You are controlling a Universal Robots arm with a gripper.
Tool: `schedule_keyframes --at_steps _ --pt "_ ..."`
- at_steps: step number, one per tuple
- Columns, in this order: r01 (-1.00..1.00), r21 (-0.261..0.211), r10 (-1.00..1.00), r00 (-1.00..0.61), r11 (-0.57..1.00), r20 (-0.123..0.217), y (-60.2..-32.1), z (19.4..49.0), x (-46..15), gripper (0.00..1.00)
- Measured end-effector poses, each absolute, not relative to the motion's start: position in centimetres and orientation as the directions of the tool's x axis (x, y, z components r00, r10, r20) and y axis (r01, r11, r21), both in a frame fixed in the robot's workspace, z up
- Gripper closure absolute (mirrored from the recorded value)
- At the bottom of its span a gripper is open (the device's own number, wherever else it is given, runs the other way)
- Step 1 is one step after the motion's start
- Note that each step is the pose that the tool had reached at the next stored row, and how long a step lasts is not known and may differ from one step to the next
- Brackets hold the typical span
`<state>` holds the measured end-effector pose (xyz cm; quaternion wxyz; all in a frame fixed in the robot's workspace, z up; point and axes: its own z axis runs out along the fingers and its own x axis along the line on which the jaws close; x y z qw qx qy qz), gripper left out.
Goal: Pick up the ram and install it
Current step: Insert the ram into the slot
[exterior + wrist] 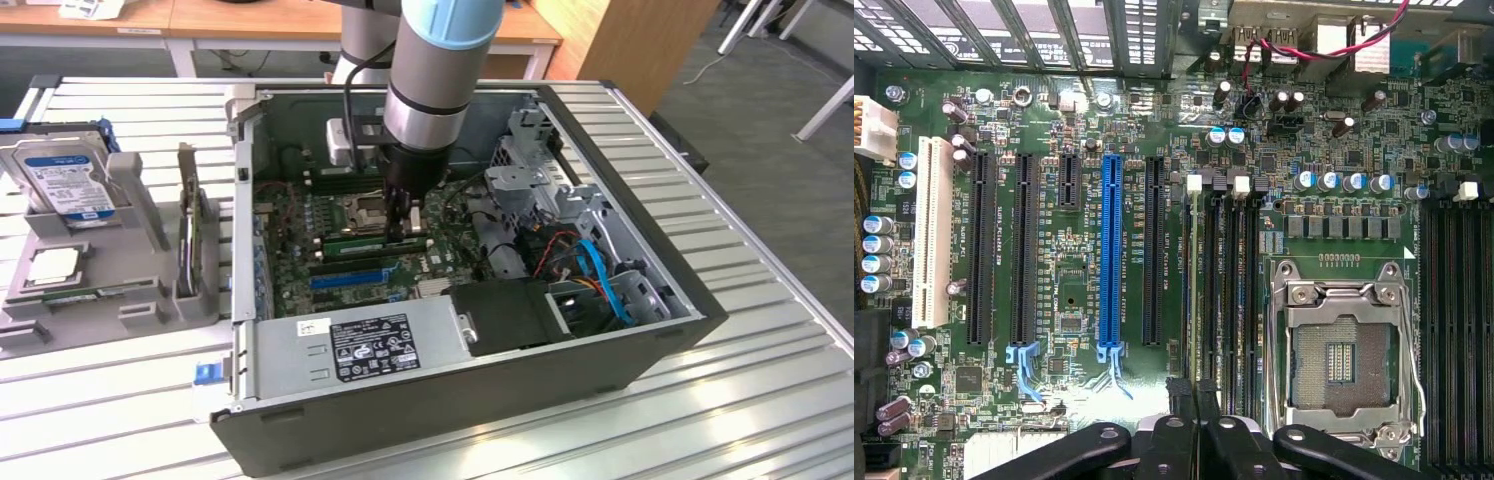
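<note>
Claw (399, 232) down inside the open dark grey metal computer case (534, 395), pinched narrow on the long flat green circuit-board ram stick (363, 243). The stick stands edge-down along the black plastic memory slots (1242, 290) beside the silver processor socket (1341, 350), apparently lined up to seat.

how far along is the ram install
Done: the pickup looks finished, with the hand shut on the ram inside the case. In hand: the ram stands along the black memory slots beside the processor socket. Left: I cannot tell whether it is fully seated, and the hand has not let go.
</note>
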<state>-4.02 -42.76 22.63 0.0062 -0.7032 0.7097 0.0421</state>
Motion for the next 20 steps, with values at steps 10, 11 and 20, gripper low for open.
schedule_keyframes --at_steps 10,11,20 --pt "-0.999 0.051 -0.998 -0.011 0.008 -0.068 -42.76 22.63 -4.02 0.69" --pt "-0.999 0.051 -0.998 -0.011 0.008 -0.068 -42.76 22.63 -4.02 0.69" --pt "-0.999 0.051 -0.998 -0.011 0.008 -0.068 -42.76 23.01 -4.02 0.69"
